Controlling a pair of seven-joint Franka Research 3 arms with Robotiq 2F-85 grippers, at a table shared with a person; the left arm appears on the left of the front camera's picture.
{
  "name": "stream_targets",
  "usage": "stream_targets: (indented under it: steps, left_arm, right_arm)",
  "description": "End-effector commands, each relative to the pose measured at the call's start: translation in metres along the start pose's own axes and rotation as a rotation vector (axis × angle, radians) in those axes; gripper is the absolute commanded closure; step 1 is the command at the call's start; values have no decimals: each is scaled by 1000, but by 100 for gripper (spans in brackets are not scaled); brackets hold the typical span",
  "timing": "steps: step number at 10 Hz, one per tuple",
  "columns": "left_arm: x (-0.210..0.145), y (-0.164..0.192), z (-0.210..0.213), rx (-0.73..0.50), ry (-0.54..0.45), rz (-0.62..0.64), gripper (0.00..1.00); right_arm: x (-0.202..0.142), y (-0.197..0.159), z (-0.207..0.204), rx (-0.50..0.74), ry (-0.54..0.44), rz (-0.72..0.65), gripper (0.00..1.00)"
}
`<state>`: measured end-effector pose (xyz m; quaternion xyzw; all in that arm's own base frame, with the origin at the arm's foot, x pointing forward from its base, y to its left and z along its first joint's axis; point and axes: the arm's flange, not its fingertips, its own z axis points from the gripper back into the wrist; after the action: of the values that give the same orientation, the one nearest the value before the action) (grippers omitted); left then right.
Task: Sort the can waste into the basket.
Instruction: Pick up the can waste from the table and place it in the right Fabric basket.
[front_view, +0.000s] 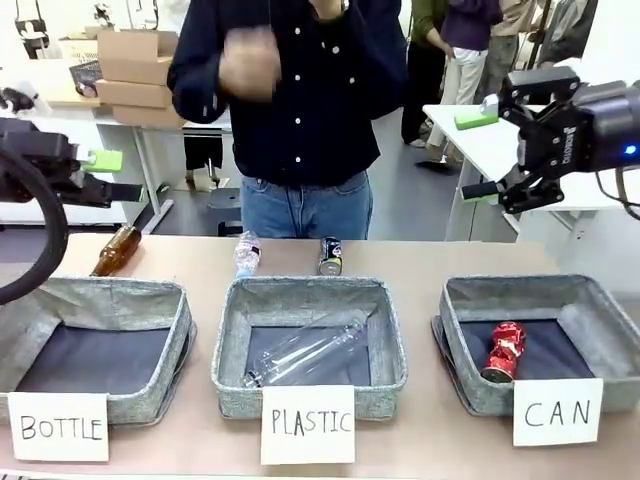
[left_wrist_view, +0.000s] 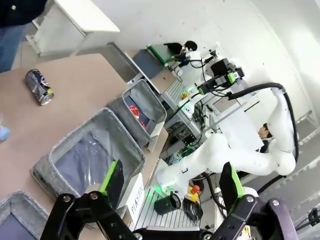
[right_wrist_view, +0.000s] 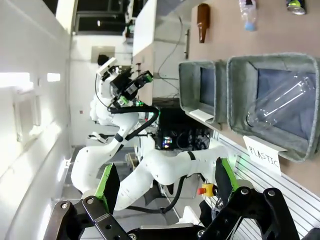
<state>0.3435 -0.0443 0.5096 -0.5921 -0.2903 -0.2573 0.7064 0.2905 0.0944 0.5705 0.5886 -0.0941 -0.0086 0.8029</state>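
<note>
Found the left gripper (front_view: 105, 176) raised high off the table (front_view: 420, 258), fingers spread wide with nothing between them; found the right gripper (front_view: 480, 154) likewise high, wide apart and empty. Saw the red can (front_view: 503, 350) lying in the basket (front_view: 530, 298) carded CAN, almost straight below the right gripper. Saw the black can (front_view: 330, 256) lying on its side on the table, well below that gripper and off toward the left arm's side, just behind the far wall of the PLASTIC basket (front_view: 228, 340) and near a small clear bottle (front_view: 247, 252). Judged the black can light, thin-walled and easily dented, smooth and a little slippery on its printed side; judged a gentle pinch across the middle of the body safer than any hold at the rim. Noted almost no table beyond the can toward the person (front_view: 300, 100), and a basket wall close on the near side, so favoured a descent from above and a lift clear over that wall. Noted free air from there across to the basket under the right gripper, with only its grey rim to clear before release
</note>
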Motion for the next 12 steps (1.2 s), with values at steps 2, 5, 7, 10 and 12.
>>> stream_targets:
  steps: [2,5,7,10,12]
  left_arm:
    - [7,0,4,-9,-3,14,0]
    - [7,0,4,-9,-3,14,0]
    - [7,0,4,-9,-3,14,0]
    - [7,0,4,-9,-3,14,0]
    - [7,0,4,-9,-3,14,0]
  right_arm:
    - [2,-3,5,11,5,22,0]
    - [2,-3,5,11,5,22,0]
    - [2,-3,5,11,5,22,0]
    - [19,20,-37,-370,-3,2,0]
    - [65,26,-93,-660,-70,36,0]
